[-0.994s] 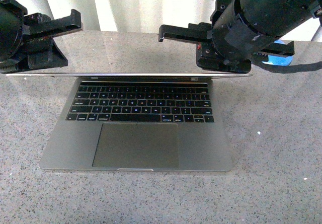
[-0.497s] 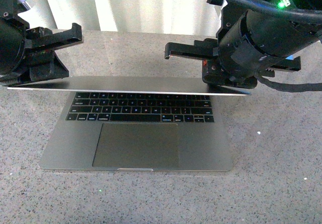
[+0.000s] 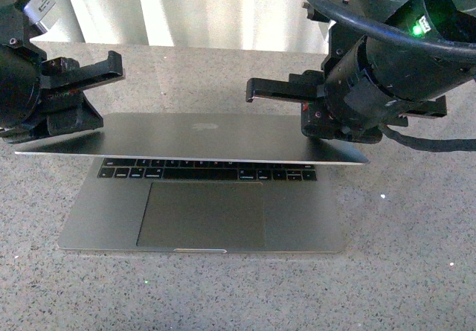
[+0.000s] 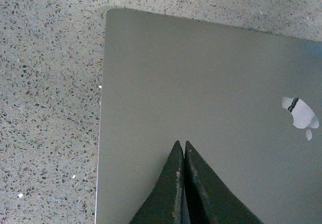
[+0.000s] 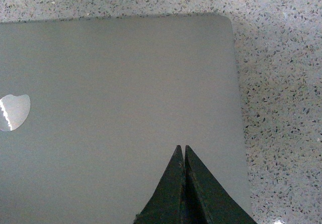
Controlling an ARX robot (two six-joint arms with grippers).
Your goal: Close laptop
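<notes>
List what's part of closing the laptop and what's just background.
Job:
- laptop, lid half-closed
- left gripper, jaws shut, tips over the lid
- right gripper, same

Background:
- speckled countertop
- pale curtain behind

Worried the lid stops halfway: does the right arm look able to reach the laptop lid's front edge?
Probably yes: the shut right end effector hangs over the laptop lid near a corner, with nothing in between.
</notes>
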